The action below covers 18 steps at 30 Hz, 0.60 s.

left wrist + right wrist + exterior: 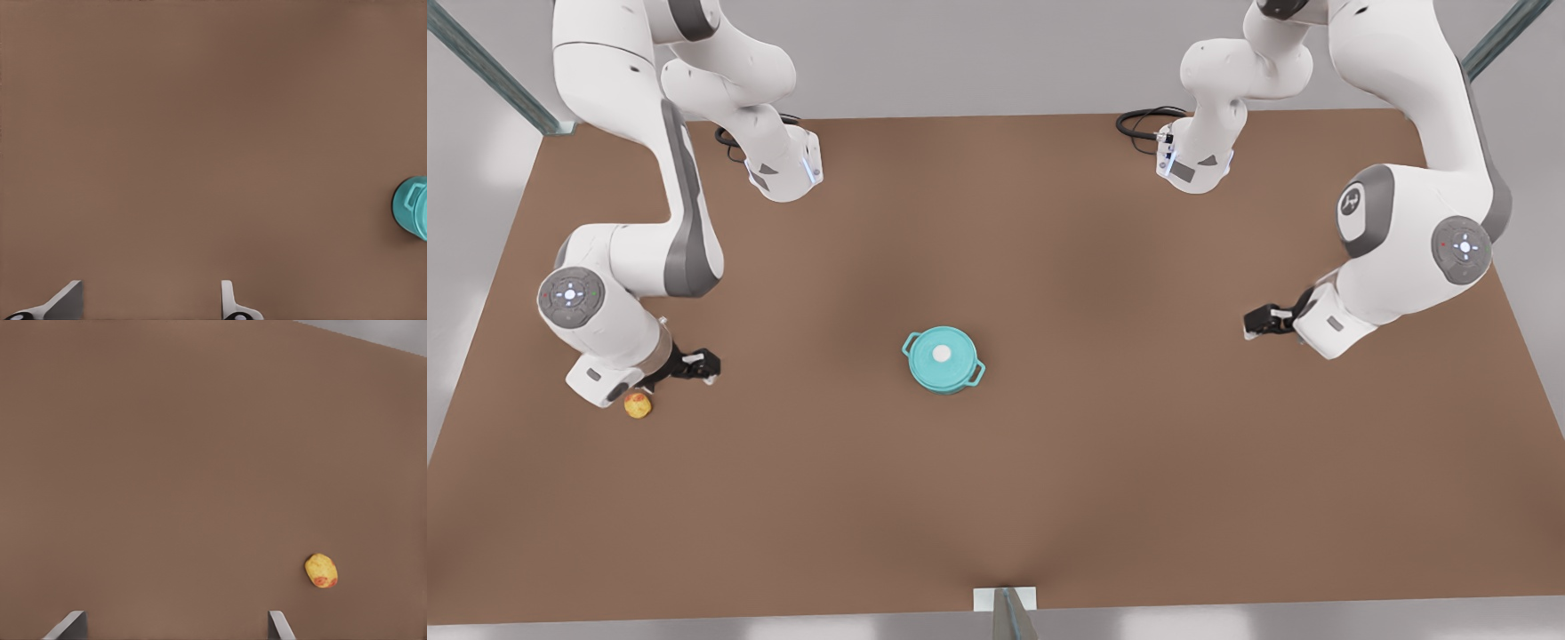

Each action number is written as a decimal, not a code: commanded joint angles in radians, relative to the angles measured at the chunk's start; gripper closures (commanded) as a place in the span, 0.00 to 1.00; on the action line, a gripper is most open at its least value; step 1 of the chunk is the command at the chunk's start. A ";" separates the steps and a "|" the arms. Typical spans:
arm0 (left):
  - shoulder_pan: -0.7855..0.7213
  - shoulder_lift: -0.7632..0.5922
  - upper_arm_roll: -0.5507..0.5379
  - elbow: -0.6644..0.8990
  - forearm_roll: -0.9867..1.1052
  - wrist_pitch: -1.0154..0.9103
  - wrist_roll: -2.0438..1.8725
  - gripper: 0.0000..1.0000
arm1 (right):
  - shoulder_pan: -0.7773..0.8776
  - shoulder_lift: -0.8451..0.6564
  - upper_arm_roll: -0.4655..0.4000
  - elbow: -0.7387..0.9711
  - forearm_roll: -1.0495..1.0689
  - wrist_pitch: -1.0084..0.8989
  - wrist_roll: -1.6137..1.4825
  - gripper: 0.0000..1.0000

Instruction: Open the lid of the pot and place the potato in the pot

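Fingers spread on both: the right gripper hovers just beside the potato on the worktop; the left gripper waits, well apart from the lidded pot.

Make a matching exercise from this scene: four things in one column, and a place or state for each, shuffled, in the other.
Column one:
1. pot lid
2. potato
3. left gripper
4. right gripper

Column two:
A. jaws open, at the front view's right, well away from the pot
B. sitting closed on the pot, mid-table
C. jaws open, close beside the potato
D. yellow-orange, lying on the table at the front view's left

Pairs: 1-B, 2-D, 3-A, 4-C
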 commanded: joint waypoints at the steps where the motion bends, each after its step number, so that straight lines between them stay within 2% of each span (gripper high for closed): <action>1: 0.002 -0.001 0.000 0.001 0.001 0.034 -0.023 0.00 | -0.001 -0.001 0.002 0.001 -0.064 0.065 -0.084 0.00; 4: -0.031 -0.014 -0.008 -0.001 0.009 0.026 -0.010 0.00 | -0.001 0.008 0.014 0.001 -0.064 0.058 -0.091 0.00; 5: -0.048 -0.001 -0.114 0.004 0.016 0.038 -0.072 0.00 | -0.001 0.024 0.014 0.002 -0.061 0.063 -0.089 0.00; 6: -0.123 0.038 -0.172 0.013 0.131 0.077 -0.231 0.00 | -0.004 0.024 0.014 0.005 -0.064 0.063 -0.104 0.00; 7: -0.227 0.067 -0.181 0.057 0.176 0.081 -0.365 0.00 | -0.012 0.025 0.011 0.039 -0.054 0.063 -0.164 0.00; 9: -0.351 0.136 -0.201 0.082 0.176 0.178 -0.544 0.00 | -0.013 0.036 0.006 0.039 -0.059 0.060 -0.204 0.00; 10: -0.413 0.197 -0.217 0.082 0.184 0.222 -0.687 0.00 | -0.027 0.037 0.002 0.039 -0.053 0.061 -0.271 0.00; 12: -0.526 0.321 -0.221 0.198 0.239 0.282 -0.998 0.00 | -0.102 0.065 0.002 0.037 -0.047 0.063 -0.359 0.00; 14: -0.606 0.447 -0.220 0.304 0.247 0.296 -1.107 0.00 | -0.148 0.132 0.002 0.041 0.031 0.086 -0.423 0.00; 15: -0.661 0.505 -0.218 0.303 0.357 0.307 -1.235 0.00 | -0.159 0.152 0.002 0.045 0.086 0.086 -0.446 0.00; 18: -0.696 0.588 -0.218 0.303 0.391 0.466 -1.394 0.00 | -0.191 0.229 0.003 0.108 0.136 0.084 -0.485 0.00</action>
